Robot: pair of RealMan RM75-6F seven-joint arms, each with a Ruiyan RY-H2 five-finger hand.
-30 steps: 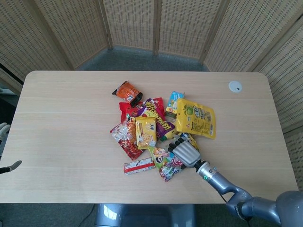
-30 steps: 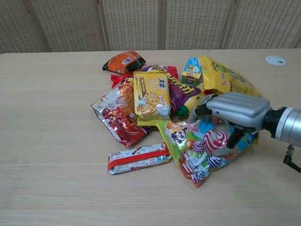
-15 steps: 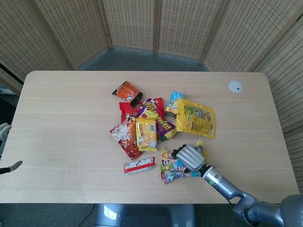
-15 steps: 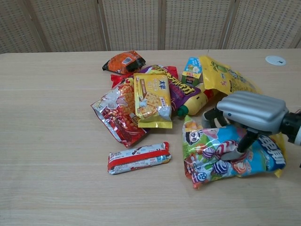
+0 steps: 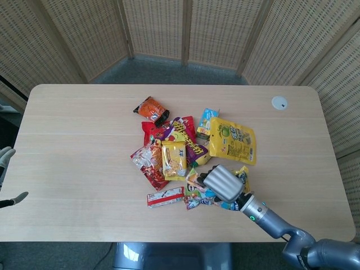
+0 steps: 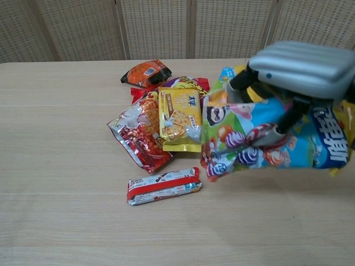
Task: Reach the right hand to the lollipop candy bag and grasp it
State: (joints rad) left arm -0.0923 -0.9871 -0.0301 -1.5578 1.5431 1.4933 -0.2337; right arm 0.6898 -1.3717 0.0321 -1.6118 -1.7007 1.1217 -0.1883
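Right of centre in chest view, right hand (image 6: pixel 302 69) grips lollipop bag (image 6: pixel 260 138) from above, bag lifted off desk (image 6: pixel 66 166), long axis approx. left-right across frame, printed face toward cam. Snack pile (image 5: pixel 180 140) sits mid-desk, cracker pack (image 6: pixel 178 117) & red bar (image 6: pixel 163 186) beside. Left hand's state: open, empty.

The right hand (image 6: pixel 302 69) is cut off by the chest view's right edge. The lollipop candy bag (image 5: pixel 198 194) is partly hidden beneath it. The left hand (image 5: pixel 7 154) is cropped; it is open and empty.
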